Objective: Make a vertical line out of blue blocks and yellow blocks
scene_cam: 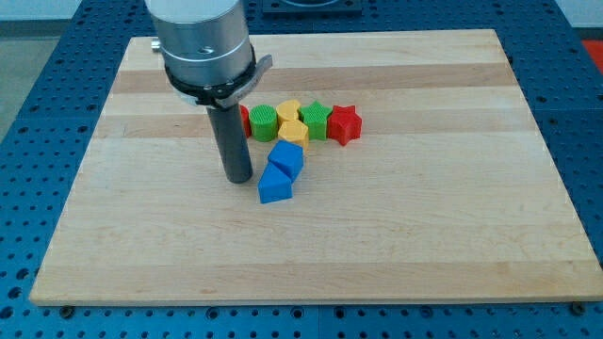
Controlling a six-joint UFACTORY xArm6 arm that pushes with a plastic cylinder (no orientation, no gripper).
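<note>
Two blue blocks lie near the board's middle: a blue cube (286,158) and, just below it and touching, a blue triangular block (274,185). Two yellow blocks sit above them: one yellow block (288,111) in the row and a yellow straight-edged block (294,132) just below it, touching the blue cube's top. My tip (237,177) rests on the board just left of the blue blocks, a small gap from the triangular one.
A row of blocks runs across the view's upper middle: a red block (244,121) partly hidden behind my rod, a green round block (265,122), a green star (315,120) and a red star (345,124). The wooden board (452,207) sits on a blue perforated table.
</note>
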